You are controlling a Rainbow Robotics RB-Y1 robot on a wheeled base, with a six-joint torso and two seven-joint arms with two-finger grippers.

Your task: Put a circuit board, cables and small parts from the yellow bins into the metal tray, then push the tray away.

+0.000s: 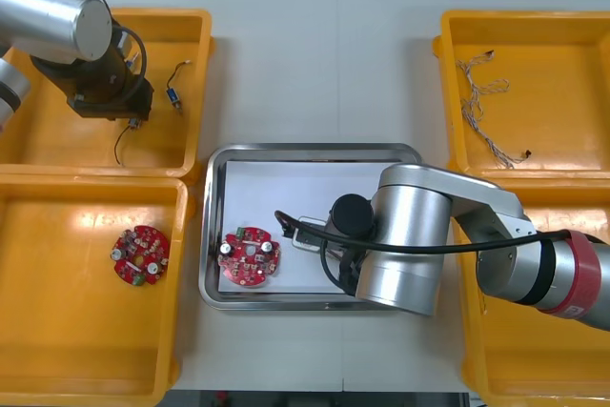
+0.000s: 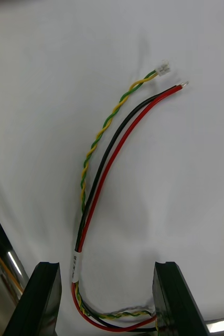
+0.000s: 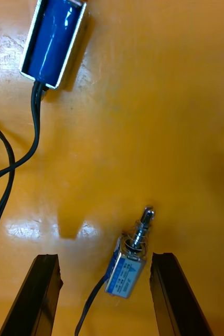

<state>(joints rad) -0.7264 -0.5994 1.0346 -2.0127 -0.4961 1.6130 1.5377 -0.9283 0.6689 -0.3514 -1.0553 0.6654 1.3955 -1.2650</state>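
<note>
White table top (image 1: 315,54) carries four yellow bins: the far left bin (image 1: 205,45), the near left bin (image 1: 57,331), the far right bin (image 1: 534,35) and the near right bin (image 1: 496,369). The metal tray (image 1: 315,148) sits between them at the centre and is white inside. The right arm (image 1: 410,235) reaches across the tray from the right side. The left arm (image 1: 57,16) extends over the far left bin. One circuit board (image 1: 250,256) lies flat in the tray, near its left wall. A second circuit board (image 1: 140,255) lies in the near left bin. Twisted cables (image 1: 481,107) lie in the far right bin. The right gripper (image 2: 106,268) is over the tray, jaws released, fingers well apart. A cable bundle (image 2: 109,163) of red, black and twisted green-yellow wires lies on the white tray floor, its looped end between the fingers and its free ends farther out. The left gripper (image 3: 104,257) is low over the floor of the far left bin, jaws released. A small metal part (image 3: 130,260) with a blue label and a spring lies between its fingers, touching neither. A second small metal part (image 3: 53,42), blue, with a black cable (image 3: 9,157), lies farther out.
</note>
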